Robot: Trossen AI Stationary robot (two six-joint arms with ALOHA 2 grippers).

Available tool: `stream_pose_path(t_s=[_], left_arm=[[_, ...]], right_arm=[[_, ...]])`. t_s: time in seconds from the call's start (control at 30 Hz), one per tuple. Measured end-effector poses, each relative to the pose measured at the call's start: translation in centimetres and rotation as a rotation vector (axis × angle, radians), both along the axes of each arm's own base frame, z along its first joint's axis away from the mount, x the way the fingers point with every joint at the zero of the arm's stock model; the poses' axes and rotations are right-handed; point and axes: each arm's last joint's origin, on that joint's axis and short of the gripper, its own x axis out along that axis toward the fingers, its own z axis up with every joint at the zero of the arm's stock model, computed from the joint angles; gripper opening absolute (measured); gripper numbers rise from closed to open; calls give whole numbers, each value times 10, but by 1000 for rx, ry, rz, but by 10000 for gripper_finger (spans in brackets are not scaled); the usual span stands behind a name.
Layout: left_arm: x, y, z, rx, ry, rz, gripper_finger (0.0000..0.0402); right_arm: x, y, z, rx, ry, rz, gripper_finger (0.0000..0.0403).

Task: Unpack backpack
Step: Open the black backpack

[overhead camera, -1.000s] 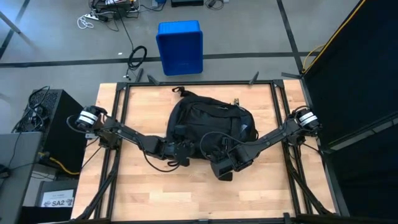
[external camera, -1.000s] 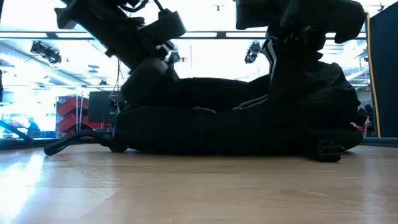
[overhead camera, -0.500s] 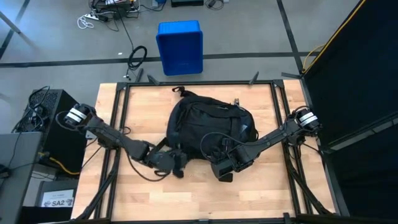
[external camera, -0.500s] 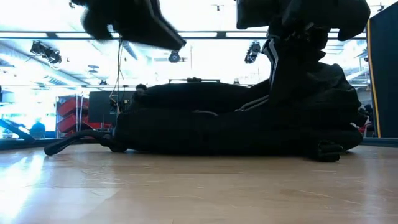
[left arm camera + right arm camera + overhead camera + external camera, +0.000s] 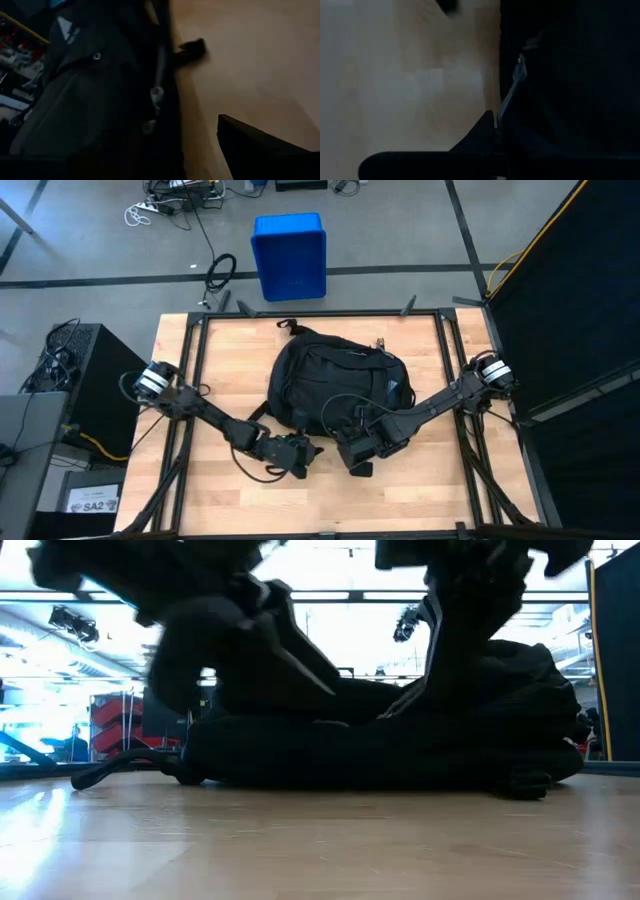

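Backpack [image 5: 335, 385] black, soft, lying flat near middle of wooden tabletop [image 5: 420, 490]. Pale triangular logo visible on backpack side toward right arm's base. Small top handle loop at backpack edge nearest blue bin [image 5: 289, 256], which stands on floor beyond tabletop.

Left gripper [image 5: 303, 457] just off backpack's near edge, toward left-arm corner of bag, over bare wood. Fingers parted, nothing between them. One dark finger [image 5: 260, 150] seen in left wrist view against plain wood; backpack fabric, a round snap and a small pale zip pull [image 5: 156, 95] alongside, apart from that finger.

Right gripper [image 5: 360, 458] at backpack's near edge, beside left gripper, toward right-arm side. Fingers closed tight on a thin strap or zip cord [image 5: 512, 92] running up to backpack's edge; exact part held hard to tell in dim right wrist view. Cord taut, slanted from fingers [image 5: 480, 135] to bag.

Low view: backpack [image 5: 400, 745] resting on tabletop as a low dark mound, one strap end [image 5: 110, 772] trailing flat on wood. Both arms descending from above in front of bag; left arm blurred.

Beside tabletop, on backpack's left-arm side: dark equipment case [image 5: 85, 380] with cables. Loose cables [image 5: 220, 272] on floor near bin.
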Motion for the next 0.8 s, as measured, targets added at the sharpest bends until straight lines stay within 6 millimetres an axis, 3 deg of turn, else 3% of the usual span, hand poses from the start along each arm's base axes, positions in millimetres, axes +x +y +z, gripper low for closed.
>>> stream_pose_path(t_s=[0.37,0.8], left_arm=[[12,24,-7,-15,8,51,225],[19,35,-3,-54,-29,48,225]], right_arm=[[11,7,31,3,-94,71,0],[14,7,33,4,-118,95,0]])
